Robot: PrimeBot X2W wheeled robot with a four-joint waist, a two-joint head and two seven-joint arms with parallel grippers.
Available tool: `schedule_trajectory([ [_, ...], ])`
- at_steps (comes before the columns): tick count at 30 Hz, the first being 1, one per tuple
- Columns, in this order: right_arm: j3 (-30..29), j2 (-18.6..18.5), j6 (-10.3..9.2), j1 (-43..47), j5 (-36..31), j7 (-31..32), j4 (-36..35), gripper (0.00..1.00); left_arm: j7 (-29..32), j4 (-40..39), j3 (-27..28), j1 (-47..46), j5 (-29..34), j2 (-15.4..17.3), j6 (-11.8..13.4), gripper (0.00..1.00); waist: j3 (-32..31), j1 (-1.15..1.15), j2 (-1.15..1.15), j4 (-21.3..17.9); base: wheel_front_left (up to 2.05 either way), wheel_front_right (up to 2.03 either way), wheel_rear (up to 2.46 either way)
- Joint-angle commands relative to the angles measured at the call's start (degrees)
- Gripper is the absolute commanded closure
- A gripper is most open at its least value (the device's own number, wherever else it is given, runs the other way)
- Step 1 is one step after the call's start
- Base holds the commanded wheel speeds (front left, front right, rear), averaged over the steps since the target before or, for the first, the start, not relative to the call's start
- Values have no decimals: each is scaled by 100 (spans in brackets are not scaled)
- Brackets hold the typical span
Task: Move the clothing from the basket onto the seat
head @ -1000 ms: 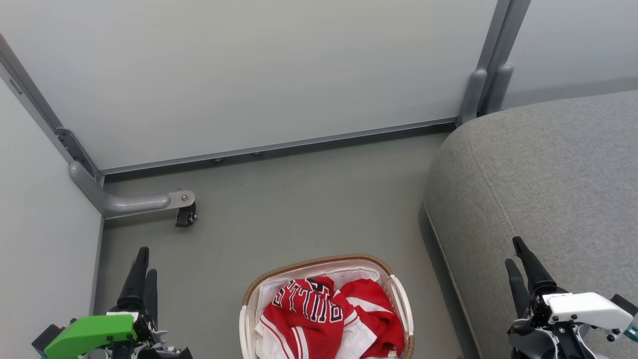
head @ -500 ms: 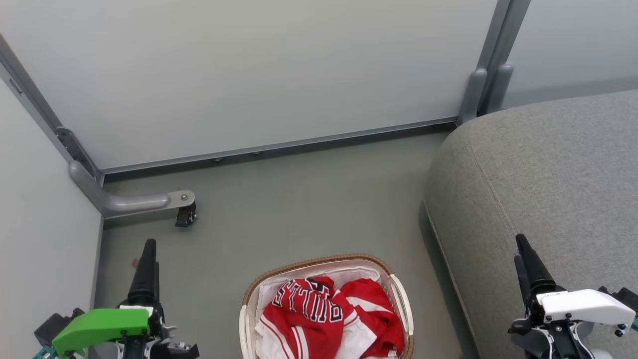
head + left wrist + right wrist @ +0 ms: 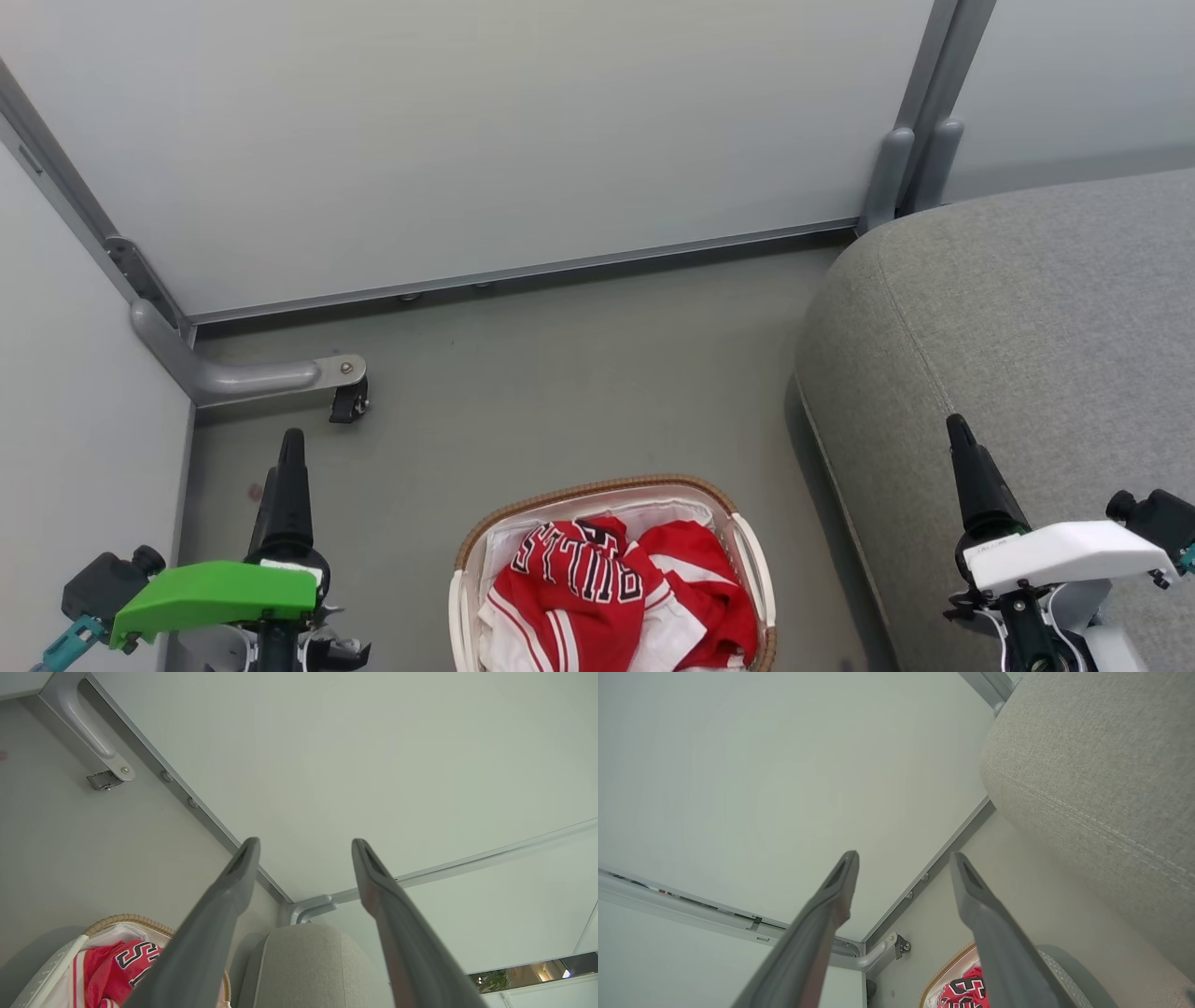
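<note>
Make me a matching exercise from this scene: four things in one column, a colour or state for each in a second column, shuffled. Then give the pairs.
Things:
1. clothing
2. basket
3. seat
4. left gripper

Colour or state:
A. open, holding nothing
B. grey, on the robot's right
C. white with a brown woven rim
D. red with white trim, crumpled

Pairs: 1-D, 2-C, 3-B, 4-A

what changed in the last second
The left gripper and right gripper both edged forward, up the head view, open and empty. Nothing was grasped or released. The clothing still lies in the basket beside the seat, unmoved.
</note>
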Motion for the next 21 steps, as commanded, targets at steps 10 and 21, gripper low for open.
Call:
schedule_trajectory([
  [10,54,-56,1,-65,-1194,-250,-150,0,-246,-161,-68,-24,1366,46,2,0,12,0,0,10,0,0,0],
  [21,155,-65,1,-34,-2193,-445,-91,0,-438,-30,-48,124,2437,54,5,0,25,0,0,26,0,0,0],
])
